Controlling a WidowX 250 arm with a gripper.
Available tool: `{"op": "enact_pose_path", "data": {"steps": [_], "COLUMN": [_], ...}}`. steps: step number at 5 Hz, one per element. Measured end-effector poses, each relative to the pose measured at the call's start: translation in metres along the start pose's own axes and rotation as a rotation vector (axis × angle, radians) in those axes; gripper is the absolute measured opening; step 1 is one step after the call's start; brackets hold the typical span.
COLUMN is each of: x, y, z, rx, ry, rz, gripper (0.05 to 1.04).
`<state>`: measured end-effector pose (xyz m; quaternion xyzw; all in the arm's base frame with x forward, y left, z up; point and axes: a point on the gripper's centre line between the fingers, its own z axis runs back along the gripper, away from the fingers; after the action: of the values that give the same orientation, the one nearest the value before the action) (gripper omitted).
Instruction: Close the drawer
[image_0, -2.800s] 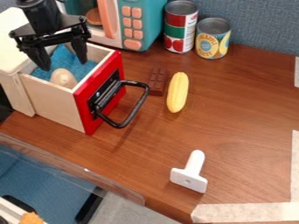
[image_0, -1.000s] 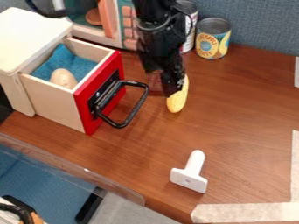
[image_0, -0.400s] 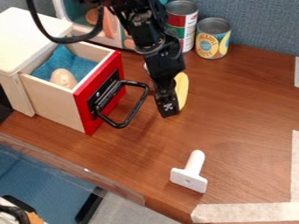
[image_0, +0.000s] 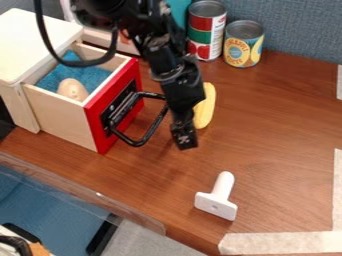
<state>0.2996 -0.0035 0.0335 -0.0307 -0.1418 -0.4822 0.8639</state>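
On the brown wood-grain counter (image_0: 267, 140), in the camera view, the pale wooden drawer with a red front (image_0: 97, 122) is sitting open, sticking out of its cream-topped wooden box (image_0: 33, 42). Inside it there's a smooth tan egg-shaped thing (image_0: 72, 89) next to some crumpled blue cloth (image_0: 81, 75). The black two-finger gripper (image_0: 184, 139) hangs low just beside the drawer's black loop handle (image_0: 155, 124), on the outer side, and honestly can't tell whether they touch. Can't tell how far open the jaws are either, or if they've got hold of anything. Yellow toy corn (image_0: 206, 107) is partly hidden behind the arm, two labelled metal cans (image_0: 244, 45) stand at the back, and a white plastic T-shaped tool (image_0: 217, 197) lies nearer the camera
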Motion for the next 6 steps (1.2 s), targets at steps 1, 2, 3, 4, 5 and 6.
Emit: {"op": "enact_pose_path", "data": {"steps": [1,2,3,4,5,6], "x": [-0.013,-0.029,-0.045,-0.051,-0.058,-0.064], "y": [0.002,0.005,0.006,0.009,0.012,0.017], "z": [0.0,0.0,-0.002,-0.004,-0.003,-0.001], "rx": [-0.001,-0.019,-0.04,-0.042,-0.031,-0.02], "ry": [-0.005,0.01,0.037,0.055,0.064,0.054], "rz": [-0.019,0.012,0.044,0.064,0.086,0.128], "gripper": [0.999,0.999,1.001,1.0,1.0,1.0]}}
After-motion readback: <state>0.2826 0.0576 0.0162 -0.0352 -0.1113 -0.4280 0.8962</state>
